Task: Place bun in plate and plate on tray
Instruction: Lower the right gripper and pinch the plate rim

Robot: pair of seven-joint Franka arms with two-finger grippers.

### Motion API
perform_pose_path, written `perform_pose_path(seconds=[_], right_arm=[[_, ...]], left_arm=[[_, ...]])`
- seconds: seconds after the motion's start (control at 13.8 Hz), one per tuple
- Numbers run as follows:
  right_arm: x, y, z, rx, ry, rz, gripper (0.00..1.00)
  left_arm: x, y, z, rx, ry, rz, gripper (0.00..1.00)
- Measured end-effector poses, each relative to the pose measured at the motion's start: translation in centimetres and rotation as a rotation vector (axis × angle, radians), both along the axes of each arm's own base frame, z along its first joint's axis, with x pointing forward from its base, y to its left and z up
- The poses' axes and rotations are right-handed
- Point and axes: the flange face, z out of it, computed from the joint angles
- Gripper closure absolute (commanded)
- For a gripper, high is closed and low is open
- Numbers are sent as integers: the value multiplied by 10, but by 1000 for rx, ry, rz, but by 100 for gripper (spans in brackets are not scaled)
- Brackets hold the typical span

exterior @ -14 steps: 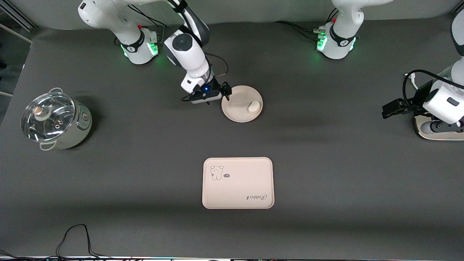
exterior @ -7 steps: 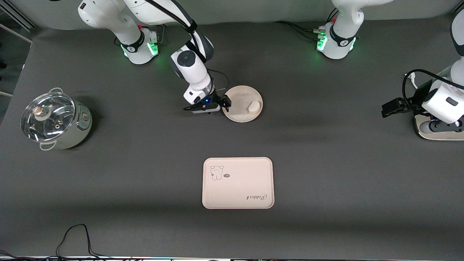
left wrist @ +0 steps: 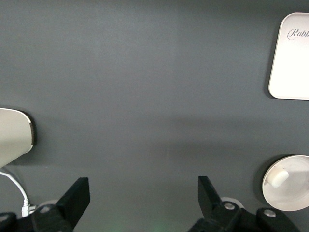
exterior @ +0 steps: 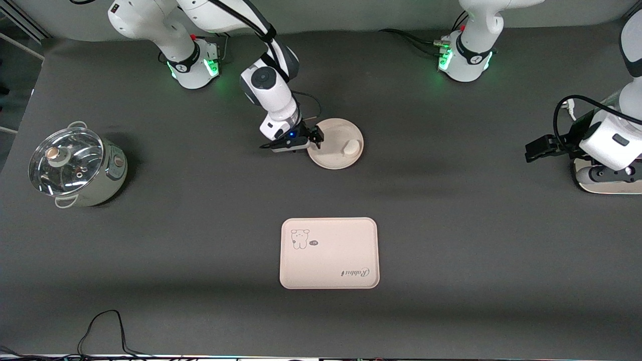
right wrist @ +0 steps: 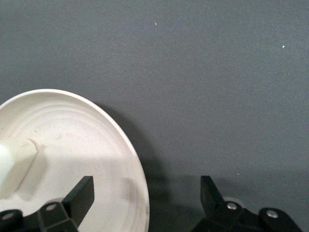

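The round cream plate (exterior: 331, 155) lies mid-table with the small off-white bun (exterior: 351, 147) in it, toward the left arm's end. My right gripper (exterior: 315, 138) is open and straddles the plate's rim at the right arm's end. In the right wrist view one finger is over the plate (right wrist: 96, 145), the other over bare mat, and the bun (right wrist: 17, 162) shows at the edge. The tray (exterior: 329, 253) with the rabbit drawing lies nearer the front camera. My left gripper (exterior: 536, 149) is open, empty, and waits at the left arm's end of the table. The left wrist view shows the plate (left wrist: 294, 191), bun (left wrist: 279, 178) and tray (left wrist: 292, 63).
A cream electric pot with a glass lid (exterior: 75, 167) stands at the right arm's end of the table. A cream object (exterior: 602, 185) lies under the left arm. A black cable (exterior: 100, 326) loops at the table's front edge.
My right gripper has moved down and toward the plate, so its open fingers now straddle the rim. The left arm shifted slightly. Plate, bun and tray have not moved.
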Motion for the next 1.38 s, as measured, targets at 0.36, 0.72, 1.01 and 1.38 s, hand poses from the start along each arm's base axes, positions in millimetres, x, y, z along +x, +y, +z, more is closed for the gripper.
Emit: perform_pose_path(seconds=[0.36,0.72,1.01,1.38], right_arm=[[-1,-2,-4,-3,23,-29,69],[0,1,-2,-3,49,-46,90],[-1,2,-1,1,50,-49,100],[4,7,21,13,65,-47,100]], left_arm=[[0,0,0,0,0,-1,0],[0,0,0,0,0,-1,0],[0,0,0,0,1,-1,0],[0,0,0,0,1,-1,0]])
